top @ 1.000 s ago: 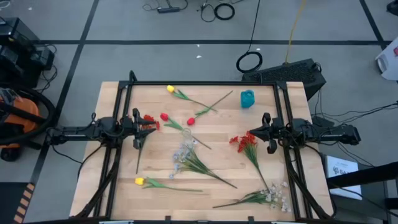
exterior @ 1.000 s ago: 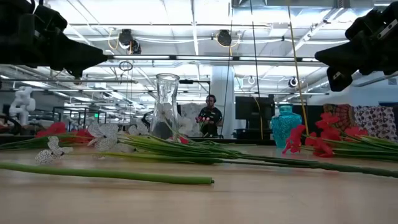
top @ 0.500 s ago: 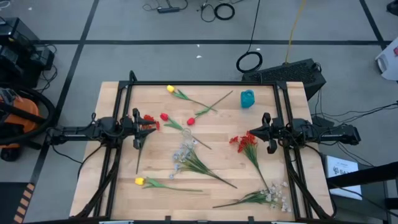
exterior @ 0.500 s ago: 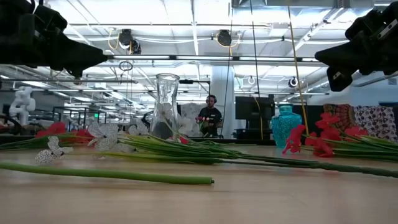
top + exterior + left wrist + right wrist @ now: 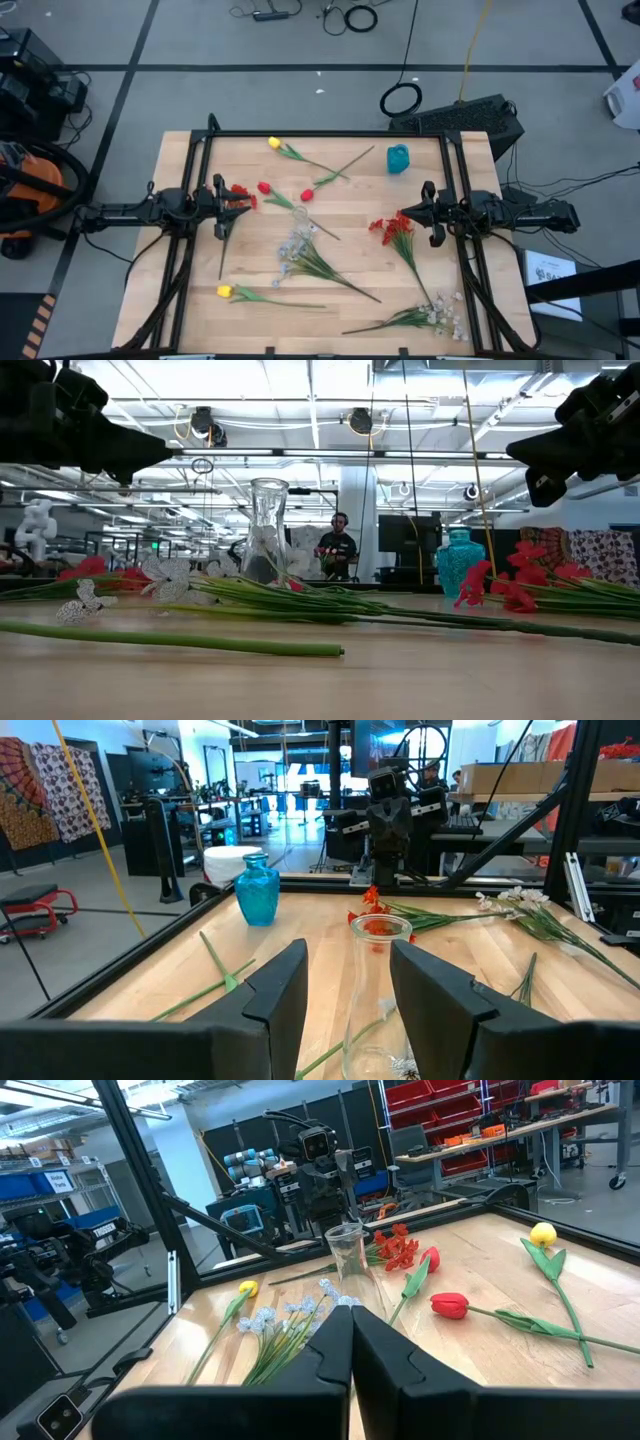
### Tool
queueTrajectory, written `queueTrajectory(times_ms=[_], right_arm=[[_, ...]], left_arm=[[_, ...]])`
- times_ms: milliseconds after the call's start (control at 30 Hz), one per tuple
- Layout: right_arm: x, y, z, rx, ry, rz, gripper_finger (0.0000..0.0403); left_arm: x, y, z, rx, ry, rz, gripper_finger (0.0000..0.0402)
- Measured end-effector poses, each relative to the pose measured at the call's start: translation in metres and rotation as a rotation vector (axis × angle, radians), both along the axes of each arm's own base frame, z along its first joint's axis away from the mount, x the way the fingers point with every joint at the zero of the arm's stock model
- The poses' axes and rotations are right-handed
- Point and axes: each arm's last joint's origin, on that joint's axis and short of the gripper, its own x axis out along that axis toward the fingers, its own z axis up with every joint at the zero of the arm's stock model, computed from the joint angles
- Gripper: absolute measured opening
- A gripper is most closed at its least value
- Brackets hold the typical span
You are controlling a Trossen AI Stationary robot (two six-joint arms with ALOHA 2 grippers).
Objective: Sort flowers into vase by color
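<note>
Flowers lie scattered flat on the wooden table. A yellow tulip (image 5: 274, 143) lies near the far edge and another (image 5: 224, 291) near the near edge. Two red tulips (image 5: 264, 187) lie left of centre. One red cluster (image 5: 238, 192) lies by my left gripper, another (image 5: 392, 228) by my right. White sprays lie at centre (image 5: 295, 245) and near right (image 5: 440, 315). The teal vase (image 5: 398, 158) stands upright far right. My left gripper (image 5: 243, 203) (image 5: 348, 960) hovers open. My right gripper (image 5: 402, 215) (image 5: 352, 1315) hovers shut.
A clear glass vase (image 5: 267, 530) (image 5: 375, 980) stands upright near the table's centre, between the two grippers. A black frame rail (image 5: 320, 134) runs round the table's far and side edges. A person (image 5: 338, 548) sits in the room far behind the table.
</note>
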Motion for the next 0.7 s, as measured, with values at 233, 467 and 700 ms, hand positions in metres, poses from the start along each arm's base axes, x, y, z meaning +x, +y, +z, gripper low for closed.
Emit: queueTrajectory(times_ms=[233,467,700], right_arm=[[-0.0001,-0.0016,0.0008,0.006,-0.009,-0.054,0.0],[-0.0001,-0.0015,0.0008,0.006,-0.01,-0.051,0.0],[-0.0001,-0.0016,0.0008,-0.002,-0.009,-0.055,0.0]], left_arm=[[0.0,0.0,0.0,0.0,0.0,0.0,0.015],[0.0,0.0,0.0,0.0,0.0,0.0,0.015],[0.0,0.0,0.0001,0.0,0.0,0.0,0.015]])
